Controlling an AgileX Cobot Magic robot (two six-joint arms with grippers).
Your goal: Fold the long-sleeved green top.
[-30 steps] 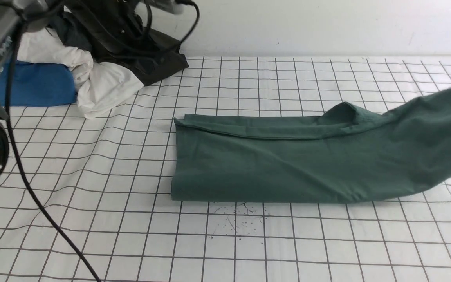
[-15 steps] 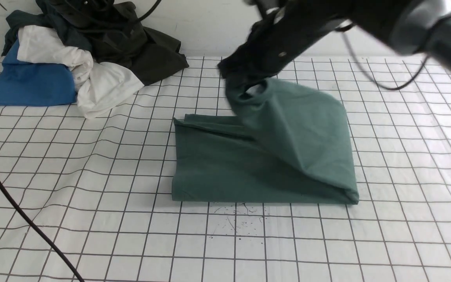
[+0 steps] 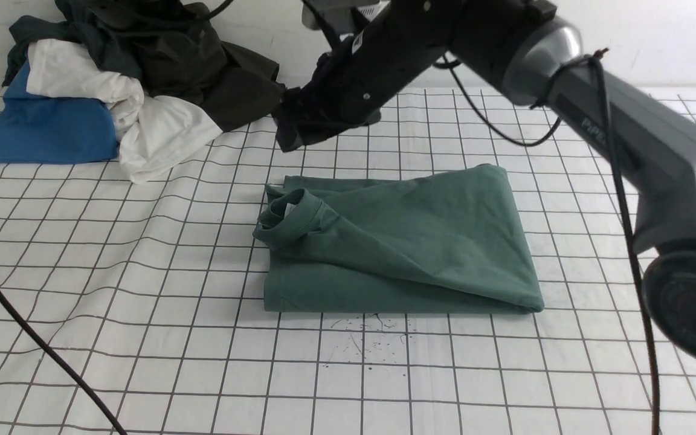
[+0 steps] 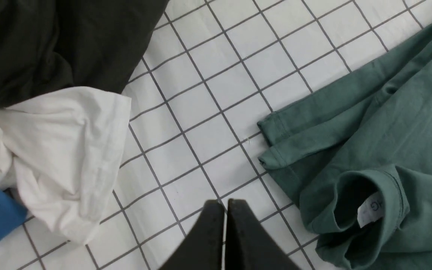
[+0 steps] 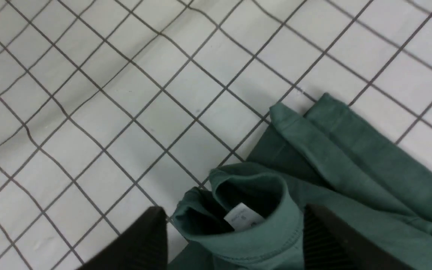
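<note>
The green long-sleeved top (image 3: 408, 241) lies folded into a rough rectangle in the middle of the table. Its ribbed neck (image 3: 287, 214) with a white label stands up at the left end. My right arm reaches across from the right, and my right gripper (image 3: 292, 128) hangs raised above the top's left end. In the right wrist view the right gripper (image 5: 234, 240) is open, with the neck (image 5: 261, 225) lying between and below its fingers (image 5: 144, 243), untouched. My left gripper (image 4: 225, 205) is shut and empty over bare cloth beside the top's corner (image 4: 276, 150).
A pile of other garments sits at the back left: blue (image 3: 46, 130), white (image 3: 154, 130) and dark olive-black (image 3: 227, 78). The table has a white grid cloth (image 3: 142, 290), wrinkled at the left. A black cable (image 3: 34, 338) crosses the front left.
My right gripper carried the top's right half over to the left, laid it on the left half and opened. The left arm left the front-left of the view.
</note>
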